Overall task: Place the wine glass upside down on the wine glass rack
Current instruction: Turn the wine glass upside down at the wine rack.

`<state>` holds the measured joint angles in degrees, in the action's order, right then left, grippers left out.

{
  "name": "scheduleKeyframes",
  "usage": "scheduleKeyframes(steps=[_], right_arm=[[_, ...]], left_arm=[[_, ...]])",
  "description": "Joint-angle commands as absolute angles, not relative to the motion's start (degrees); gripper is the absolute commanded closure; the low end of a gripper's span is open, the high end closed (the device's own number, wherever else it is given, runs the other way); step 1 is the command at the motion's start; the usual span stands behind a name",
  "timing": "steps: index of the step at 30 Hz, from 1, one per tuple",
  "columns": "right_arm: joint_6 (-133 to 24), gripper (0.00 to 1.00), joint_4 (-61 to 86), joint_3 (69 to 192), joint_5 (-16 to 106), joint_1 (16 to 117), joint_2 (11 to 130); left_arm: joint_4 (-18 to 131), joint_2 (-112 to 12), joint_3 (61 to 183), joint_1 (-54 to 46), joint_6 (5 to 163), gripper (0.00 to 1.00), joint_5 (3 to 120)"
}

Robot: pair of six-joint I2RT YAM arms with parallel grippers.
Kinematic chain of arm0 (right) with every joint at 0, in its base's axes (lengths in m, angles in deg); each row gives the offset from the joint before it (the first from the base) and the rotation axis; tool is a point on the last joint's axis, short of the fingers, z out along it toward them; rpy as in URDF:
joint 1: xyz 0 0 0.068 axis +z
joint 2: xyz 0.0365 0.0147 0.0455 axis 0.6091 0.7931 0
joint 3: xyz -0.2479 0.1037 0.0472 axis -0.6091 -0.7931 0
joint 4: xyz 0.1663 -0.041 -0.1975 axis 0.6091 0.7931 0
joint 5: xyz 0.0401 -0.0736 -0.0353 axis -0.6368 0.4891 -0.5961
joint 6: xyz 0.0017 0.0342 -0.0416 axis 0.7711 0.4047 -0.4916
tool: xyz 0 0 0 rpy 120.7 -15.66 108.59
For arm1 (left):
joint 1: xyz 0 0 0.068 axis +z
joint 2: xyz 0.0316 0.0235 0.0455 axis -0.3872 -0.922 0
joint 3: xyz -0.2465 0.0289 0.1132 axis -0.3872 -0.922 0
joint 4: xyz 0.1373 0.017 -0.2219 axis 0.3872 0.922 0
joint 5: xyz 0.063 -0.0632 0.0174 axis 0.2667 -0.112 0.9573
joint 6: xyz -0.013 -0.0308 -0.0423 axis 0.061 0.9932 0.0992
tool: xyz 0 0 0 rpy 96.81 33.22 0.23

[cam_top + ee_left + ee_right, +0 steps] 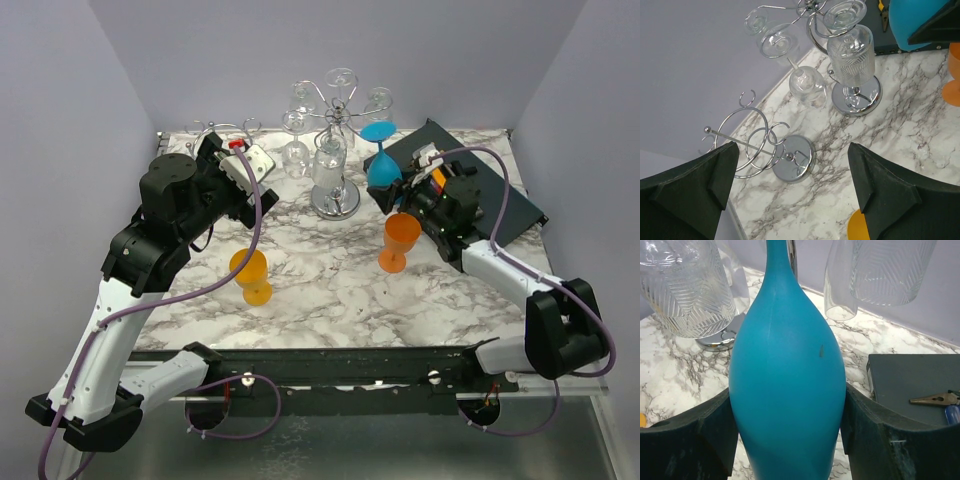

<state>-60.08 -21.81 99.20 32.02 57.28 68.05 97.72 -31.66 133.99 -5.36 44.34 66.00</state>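
Holding blue glass (pixel 383 168) by the bowl in R gripper (pixel 788 405), w/ fingers (pixel 690 440) pressed on both flanks. Inverted: foot up, rim down. Hanging just R of rack (pixel 335 200), off the table, foot about level w/ the rack arms. Can't tell whether foot is in a slot or only beside one.

L gripper (pixel 792 150) spread wide, w/ nothing in it, parked L of rack near a spare rack (pixel 760 132) standing upright.

Step in hand, prob: feeding the stem into a free arm so the foot rides on the wires.

To do it well:
- Pick an empty arm on the R side; come in from its open end.
- Line stem up w/ the gap, foot just above the wires, glass kept vertical.
- Go slow; avoid knocking the clear glasses (pixel 330 160) hanging close by.
- Watch the orange glass (pixel 400 240) under the wrist.
- Lower till foot seats; release only once weight sits on the rack.
- Back out straight, no sideways shove: loaded rack could tip.
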Motion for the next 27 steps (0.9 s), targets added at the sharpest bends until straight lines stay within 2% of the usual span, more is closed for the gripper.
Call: scheduleKeyframes(steps=[1, 2, 4, 16, 27], right_arm=[[-56.93, 0.26, -26.54, 97.96, 34.84, 57.34, 69.86], [-56.91, 0.19, -26.19, 97.90, 35.11, 57.35, 70.18], [-56.99, 0.00, -25.00, 98.04, 35.78, 57.39, 70.54], [-59.23, 0.00, -15.96, 100.05, 37.91, 57.28, 64.41], [-54.39, 0.05, 0.15, 101.31, 37.58, 57.35, 47.54]], left_arm=[[98.17, -30.88, 134.17, -5.57, 44.31, 0.01, 67.28], [98.14, -30.79, 133.97, -5.52, 44.38, 0.01, 67.45], [98.13, -30.86, 133.64, -5.52, 44.26, 0.01, 67.95], [98.25, -32.01, 133.98, -5.52, 45.82, 0.01, 69.50], [98.27, -39.62, 139.71, -4.58, 50.73, 0.01, 82.39]])
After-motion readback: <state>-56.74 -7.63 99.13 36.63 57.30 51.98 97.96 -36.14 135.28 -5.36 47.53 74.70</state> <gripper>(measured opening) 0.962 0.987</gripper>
